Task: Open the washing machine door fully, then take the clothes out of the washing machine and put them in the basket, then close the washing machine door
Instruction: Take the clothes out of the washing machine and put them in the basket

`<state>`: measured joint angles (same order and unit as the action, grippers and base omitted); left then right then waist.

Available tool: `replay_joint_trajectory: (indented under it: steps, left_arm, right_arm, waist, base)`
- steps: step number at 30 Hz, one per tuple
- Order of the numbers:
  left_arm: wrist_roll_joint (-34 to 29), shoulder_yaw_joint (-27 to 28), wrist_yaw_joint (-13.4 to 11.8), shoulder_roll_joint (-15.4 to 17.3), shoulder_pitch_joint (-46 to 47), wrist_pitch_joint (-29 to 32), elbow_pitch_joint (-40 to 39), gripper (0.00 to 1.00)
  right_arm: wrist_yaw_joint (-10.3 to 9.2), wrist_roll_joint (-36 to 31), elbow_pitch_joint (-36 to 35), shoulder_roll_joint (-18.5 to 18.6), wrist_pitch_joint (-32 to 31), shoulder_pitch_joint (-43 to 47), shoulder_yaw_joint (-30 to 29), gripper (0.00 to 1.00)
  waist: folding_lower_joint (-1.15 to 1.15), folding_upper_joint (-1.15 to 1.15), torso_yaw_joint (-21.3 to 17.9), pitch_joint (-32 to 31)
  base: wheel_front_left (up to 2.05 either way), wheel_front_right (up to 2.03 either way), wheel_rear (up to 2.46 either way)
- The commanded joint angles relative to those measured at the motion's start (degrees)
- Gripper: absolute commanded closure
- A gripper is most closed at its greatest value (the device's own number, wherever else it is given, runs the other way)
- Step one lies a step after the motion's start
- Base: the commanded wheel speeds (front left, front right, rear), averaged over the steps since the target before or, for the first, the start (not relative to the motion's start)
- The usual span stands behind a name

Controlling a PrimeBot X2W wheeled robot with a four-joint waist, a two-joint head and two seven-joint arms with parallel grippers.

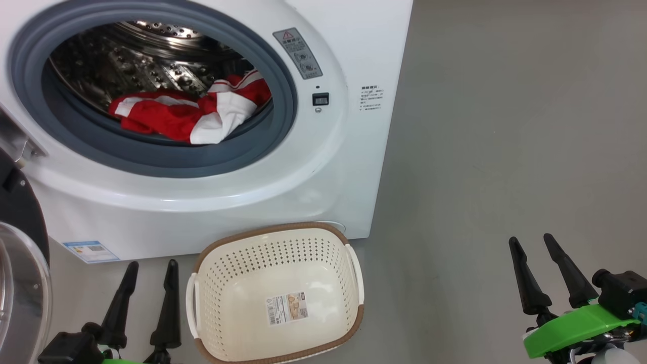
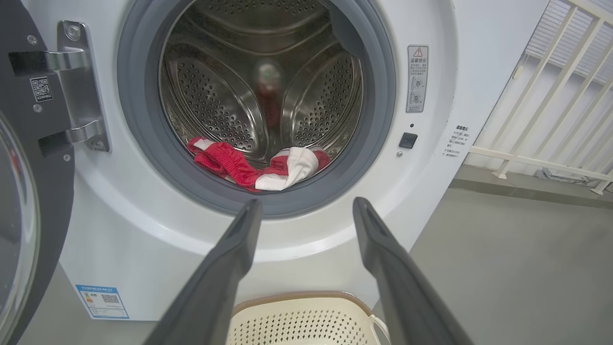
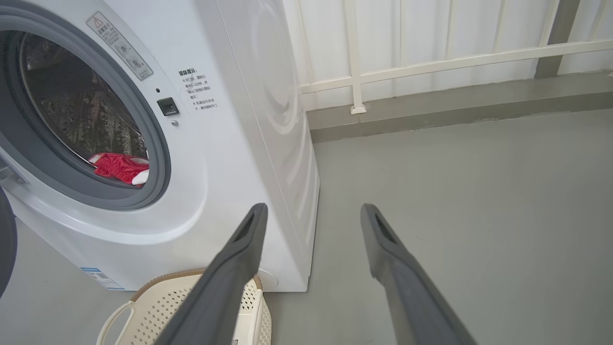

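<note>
Nearest, at the bottom corners of the head view: left gripper [image 1: 152, 264] and right gripper [image 1: 530, 238], each spread wide, grasping nothing, fingers pointing up, apart from everything. Between them, closer to the left one, on the grey floor [image 1: 505, 126]: the basket [image 1: 263, 230], right at the machine's foot, touching or not impossible to tell. On its bottom, a paper label [image 1: 287, 307] with a barcode, writing too small to read.

At the far left edge, the door [image 1: 22, 212], swung open, black rim around clear glass. On its inner face, a QR sticker [image 2: 40, 89] beside the metal hinge [image 2: 76, 86].

Behind the basket, the washing machine [image 1: 323, 167]. Low on its front, a blue label [image 1: 91, 251] with a QR code, text illegible. Right of the opening, a grey warning sticker [image 1: 298, 53] with a red triangle, a small black latch socket [image 1: 320, 99] below it, then a block of tiny black print [image 1: 370, 98], unreadable.

Deeper in, past the grey gasket [image 1: 151, 162], the clothes [image 1: 192, 114]: red and white, heaped at the front of the steel drum [image 1: 126, 55], one white fold reaching the gasket's inner lip.

Farthest, right of the machine, a white railing [image 2: 550, 96].
</note>
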<state>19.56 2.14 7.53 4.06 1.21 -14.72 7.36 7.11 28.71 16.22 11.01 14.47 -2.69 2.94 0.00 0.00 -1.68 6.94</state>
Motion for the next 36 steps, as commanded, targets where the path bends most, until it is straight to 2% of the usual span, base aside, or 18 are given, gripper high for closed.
replay_joint_trajectory:
  steps: [1,15,22,29,36]
  left_arm:
    - [-0.17,2.07,-0.04,0.67,1.87,-0.28,-1.69,0.00]
    - [-0.64,2.28,-0.04,0.46,2.36,-0.28,-1.00,0.00]
    - [-1.17,0.68,-0.04,1.26,4.88,-0.28,1.09,0.00]
    - [-3.09,-0.28,-0.04,2.77,13.97,-0.28,6.62,0.00]
    - [-4.11,-2.25,-0.04,4.28,27.21,-0.28,18.03,0.00]
  right_arm:
    - [0.37,-0.03,-1.62,0.98,0.52,-1.68,1.33,0.00]
    - [0.37,-0.01,-1.79,0.91,0.52,-2.21,1.22,0.00]
    - [0.37,-0.02,-2.01,0.51,0.52,-3.47,1.39,0.00]
    - [0.37,-0.05,-2.36,-0.33,0.52,-5.02,1.50,0.00]
    - [0.37,-0.03,-2.63,-1.41,0.52,-7.36,1.97,0.00]
  waist:
    - [0.00,0.00,0.04,0.07]
    - [0.00,0.00,0.05,1.25]
    - [0.00,0.00,-0.55,3.40]
    - [0.00,0.00,-1.59,7.27]
    - [0.00,0.00,-3.39,11.77]
  base:
    - [0.36,-0.36,0.00]
    - [0.02,-0.02,0.00]
    - [0.00,0.00,0.00]
    - [0.00,0.00,0.00]
    - [0.00,0.00,0.00]
